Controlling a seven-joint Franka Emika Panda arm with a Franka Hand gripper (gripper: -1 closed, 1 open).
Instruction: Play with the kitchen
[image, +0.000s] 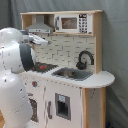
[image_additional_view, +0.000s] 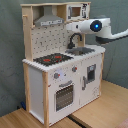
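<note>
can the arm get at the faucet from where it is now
Probably yes. In the second exterior view the arm hangs above the sink, higher than the black faucet, with nothing visible between them. Its jaws can't be made out.

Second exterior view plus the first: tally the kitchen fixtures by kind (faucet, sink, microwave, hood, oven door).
Faucet: 1
Sink: 1
Microwave: 1
Hood: 1
Oven door: 1
Total: 5, all on the kitchen
</note>
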